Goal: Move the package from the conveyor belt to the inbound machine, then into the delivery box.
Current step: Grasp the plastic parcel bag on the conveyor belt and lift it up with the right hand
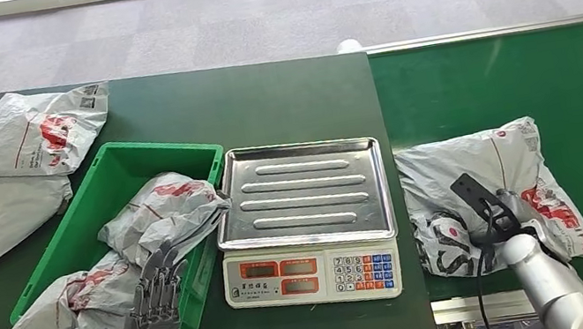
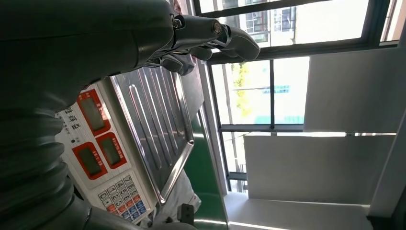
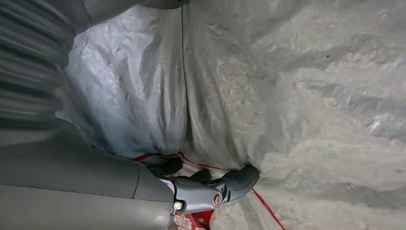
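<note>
Right hand (image 1: 503,223) presses curled fingers into the grey package (image 1: 488,185) lying on the conveyor belt (image 1: 523,72), at 3 o'clock from the scale (image 1: 305,216); left hand (image 1: 155,304) hangs spread, holding nothing.

Head view looks down on the scale (image 1: 305,216), shared with the close left wrist view.

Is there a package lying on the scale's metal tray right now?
No, the scale has a bare steel tray; the package lies beside it on the conveyor belt.
</note>
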